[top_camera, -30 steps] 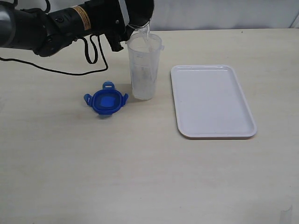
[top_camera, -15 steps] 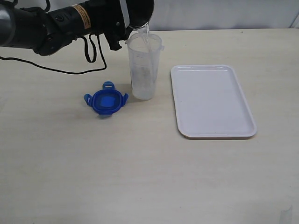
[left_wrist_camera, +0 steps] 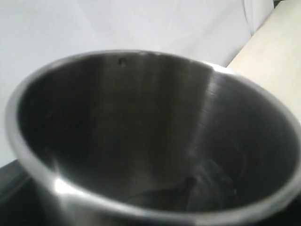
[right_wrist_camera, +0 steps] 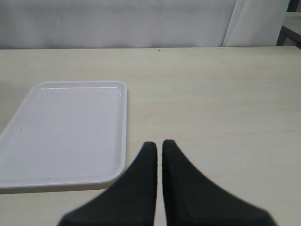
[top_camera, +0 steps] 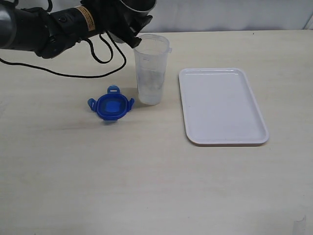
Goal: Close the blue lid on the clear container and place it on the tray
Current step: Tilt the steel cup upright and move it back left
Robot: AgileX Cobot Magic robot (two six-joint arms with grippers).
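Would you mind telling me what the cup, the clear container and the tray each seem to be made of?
The cup: apparently brushed steel, grey with a fine streaked sheen inside. The clear container: likely plastic, translucent and slightly frosted. The tray: probably smooth white plastic, with soft reflections.

The counter is pale and wide, and most of it near the front edge is bare. The clear container stands straight up on it, closer to the far edge than the front one, with its mouth open, and the blue lid lies flat just beside it on the side toward the left edge, close but not touching. The white tray lies flat toward the right edge, near the container, and a thin black cable curls by the far left corner.
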